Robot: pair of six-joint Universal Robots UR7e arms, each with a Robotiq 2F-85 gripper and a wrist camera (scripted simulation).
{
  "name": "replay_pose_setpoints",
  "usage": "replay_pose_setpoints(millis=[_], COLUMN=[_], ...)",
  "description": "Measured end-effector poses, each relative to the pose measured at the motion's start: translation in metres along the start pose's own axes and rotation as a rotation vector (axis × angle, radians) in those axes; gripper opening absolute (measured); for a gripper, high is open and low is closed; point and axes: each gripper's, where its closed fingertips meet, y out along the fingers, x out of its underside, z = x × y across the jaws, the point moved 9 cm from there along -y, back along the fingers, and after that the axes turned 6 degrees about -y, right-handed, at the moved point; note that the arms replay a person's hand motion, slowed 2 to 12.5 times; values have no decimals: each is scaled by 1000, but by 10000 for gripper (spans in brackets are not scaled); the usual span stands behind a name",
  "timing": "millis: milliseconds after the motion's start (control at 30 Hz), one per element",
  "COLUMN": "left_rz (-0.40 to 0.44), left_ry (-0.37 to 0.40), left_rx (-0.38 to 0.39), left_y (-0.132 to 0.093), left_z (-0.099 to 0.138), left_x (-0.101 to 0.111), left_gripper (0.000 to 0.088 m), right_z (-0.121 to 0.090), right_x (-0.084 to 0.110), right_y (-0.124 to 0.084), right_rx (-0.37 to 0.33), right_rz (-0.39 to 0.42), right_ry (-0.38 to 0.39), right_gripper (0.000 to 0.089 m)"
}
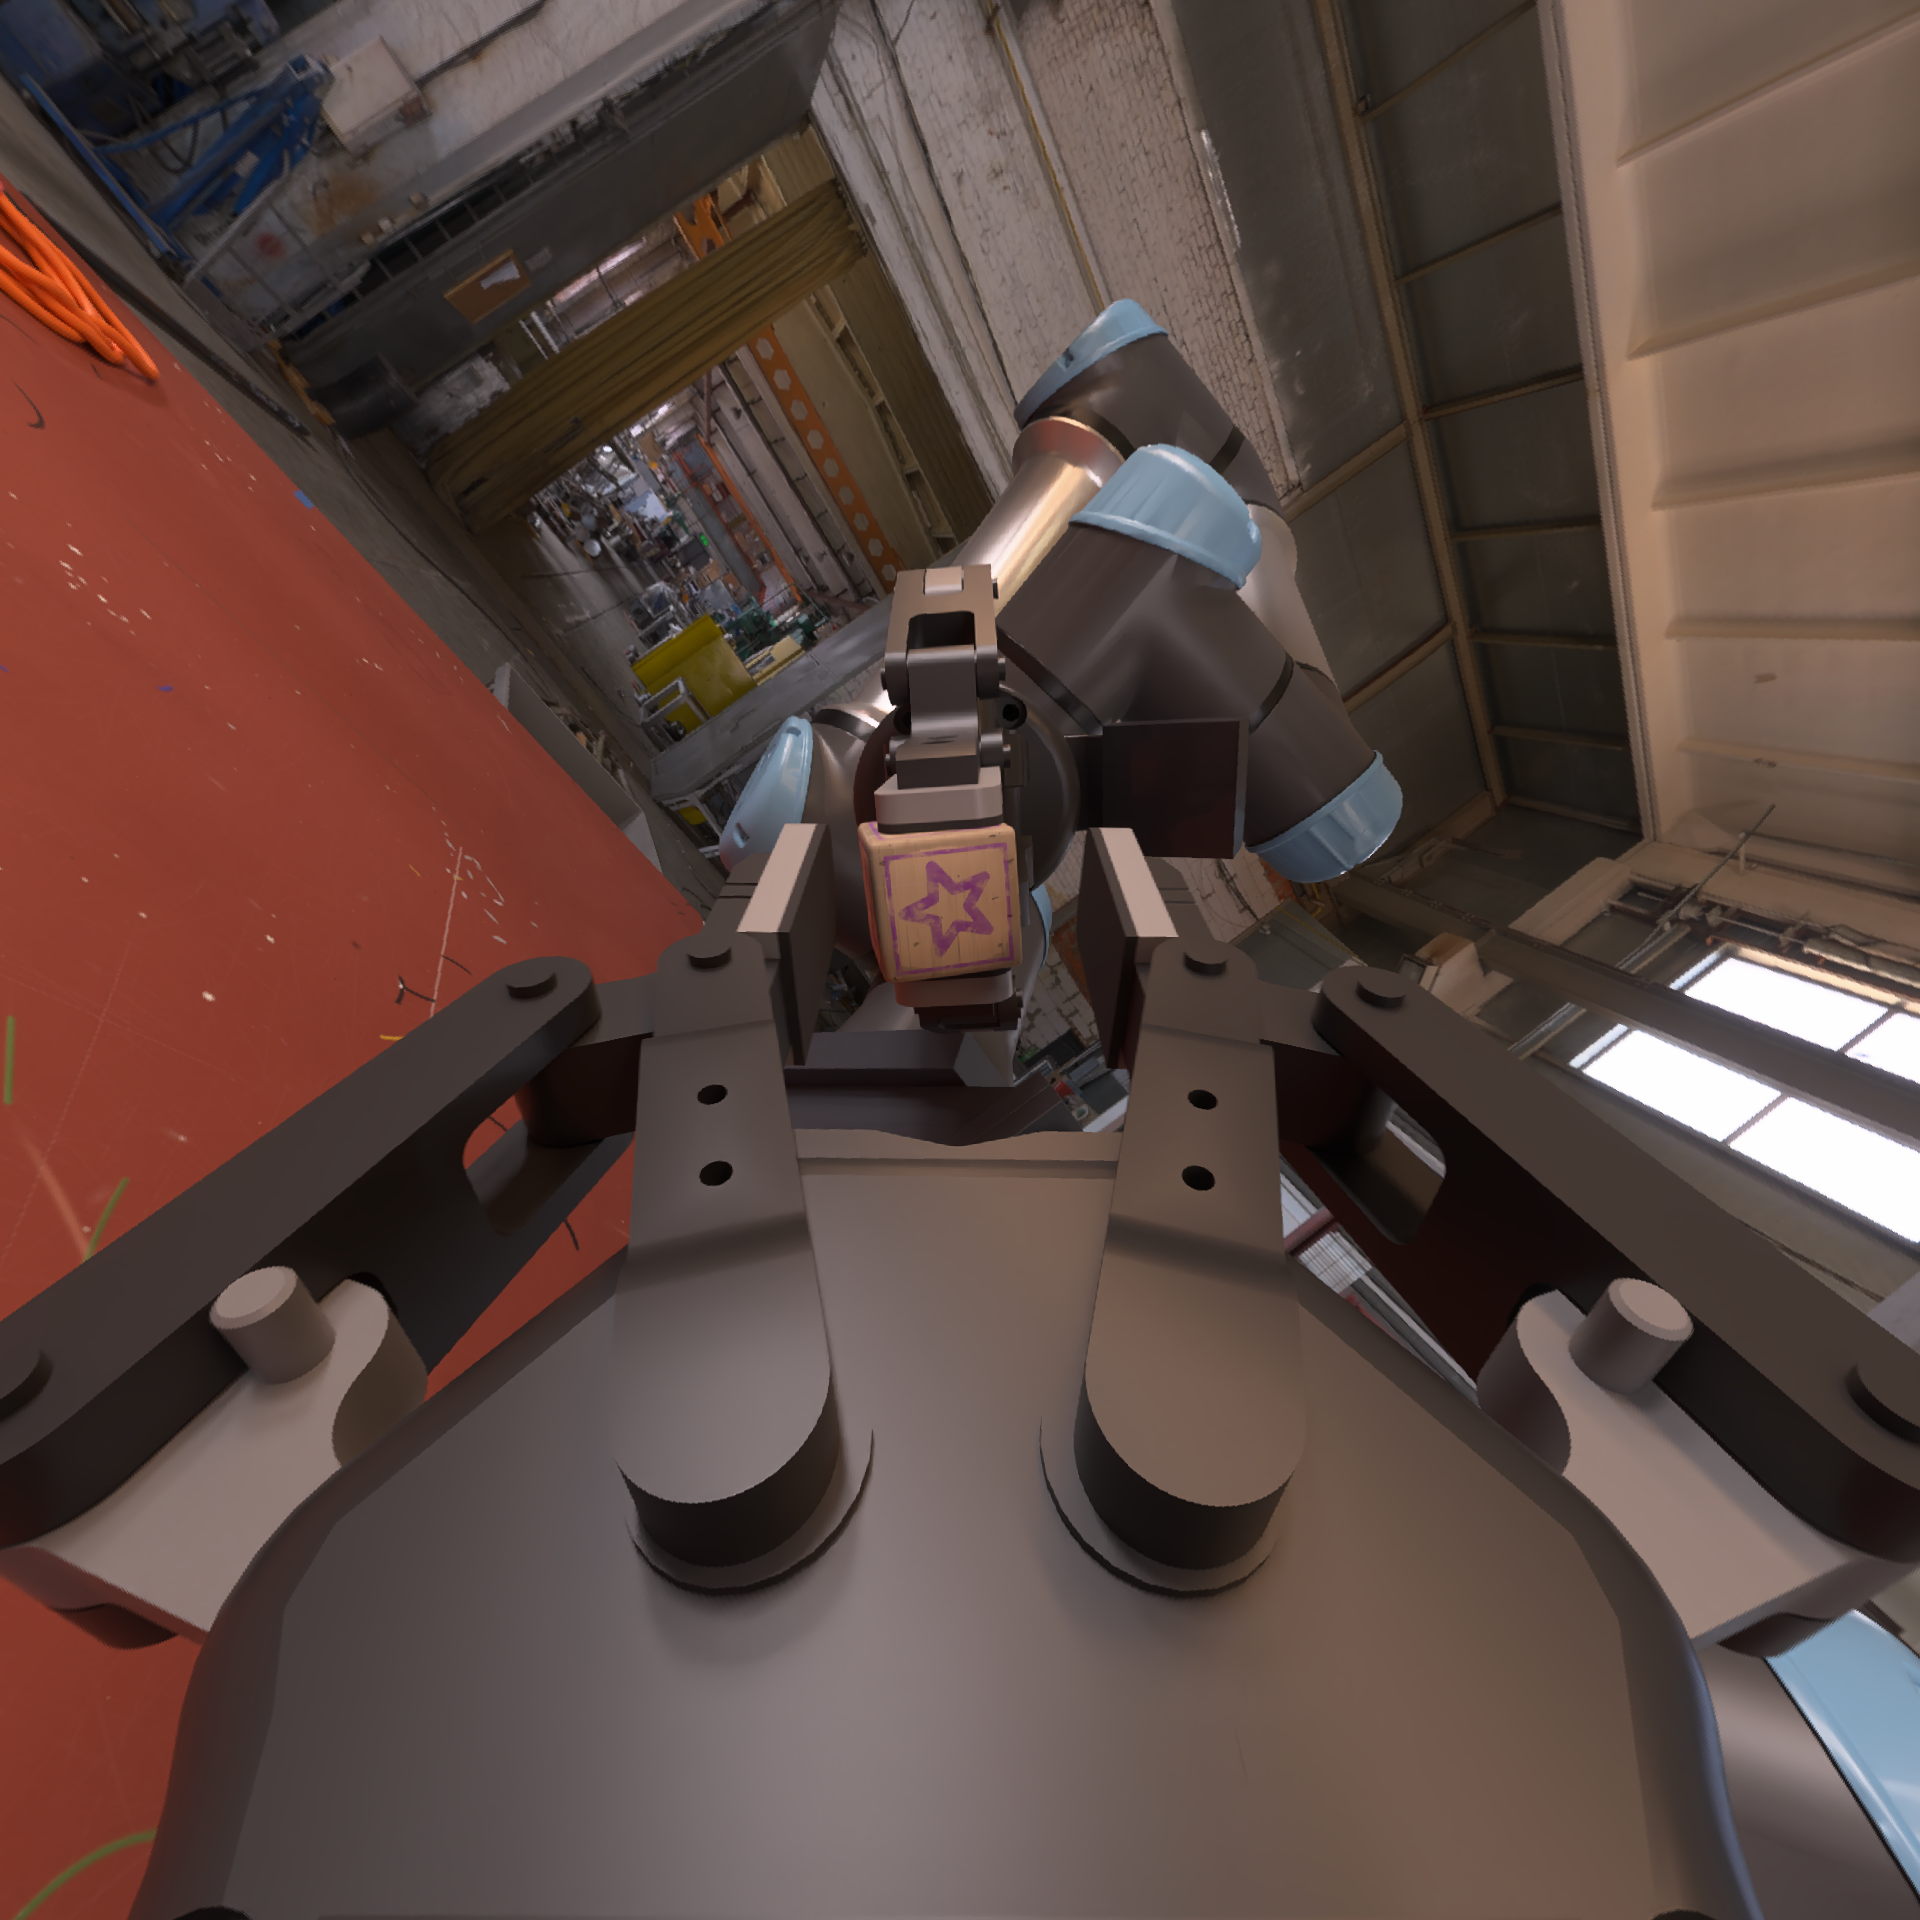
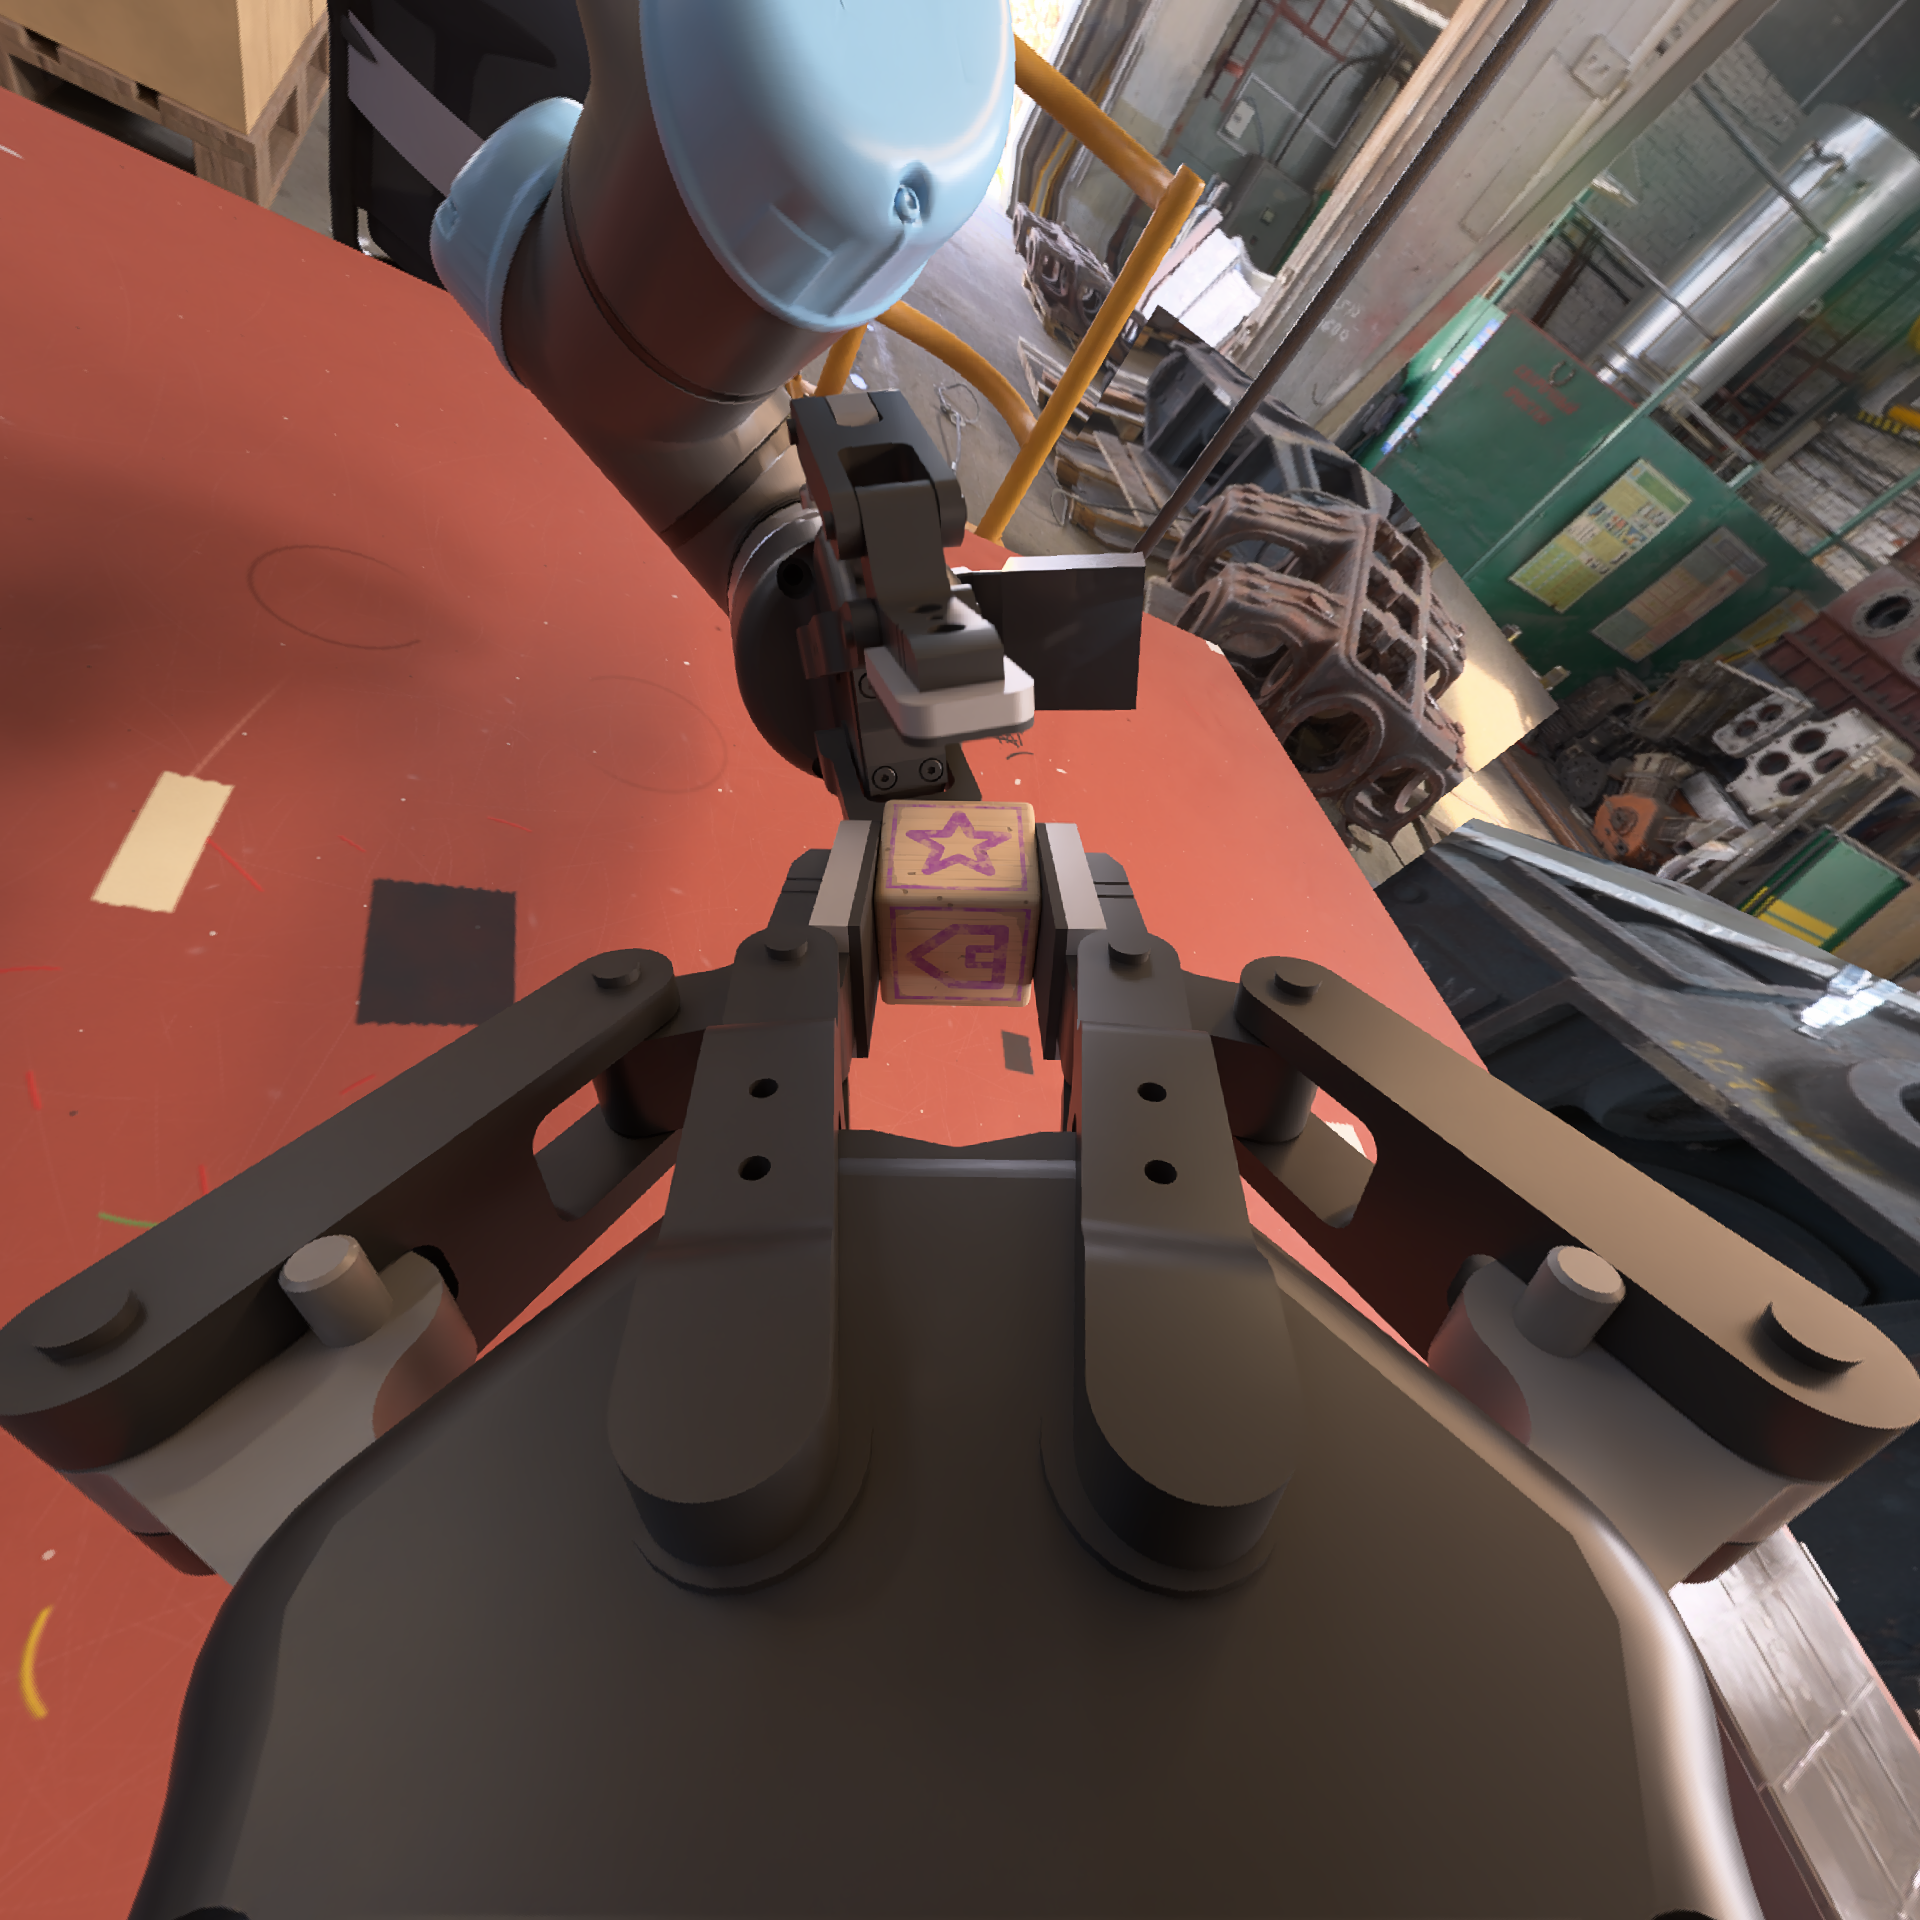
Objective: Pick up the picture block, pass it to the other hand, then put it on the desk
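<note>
Picture block [image 2: 956,902]: pale wood, worn purple paint; desk [image 2: 312,623] matt red, scuffed.

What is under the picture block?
Red desk with a small dark patch; the picture block hangs clear above. The pads of the right tool cover its side faces.

Red desk [image 2: 312,436]; cream patch [image 2: 163,842] and dark patch [image 2: 436,951].

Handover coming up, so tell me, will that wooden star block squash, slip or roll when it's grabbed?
The block looks like solid wood, so probably stiff. Its flat sides sit flush between the right gripper pads, so slipping seems unlikely. As a cube, it shouldn't roll.
</note>
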Motion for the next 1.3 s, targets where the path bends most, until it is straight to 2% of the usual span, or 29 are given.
replay_pose_setpoints(millis=[167,533,900,1133,1300], left_rz=[21,61,77,55,38], left_ry=[13,69,171,262,331], left_rx=[-8,-83,-228,-358,-447], left_y=[0,-5,-14,-20,-23], left_z=[2,9,24,35,43], left_x=[-3,-10,-14,-14,-11], left_gripper=[575,716,749,753,753], right_z=[1,10,31,51,65], right_x=[-1,-2,1,12,25], right_y=[-2,-13,-39,-60,-73], right_rx=[4,30,73,84,65], right_rz=[-1,-29,-114,-223,-331], right_ry=[-5,-27,-38,-7,39], right_gripper=[251,251,251,251,251])
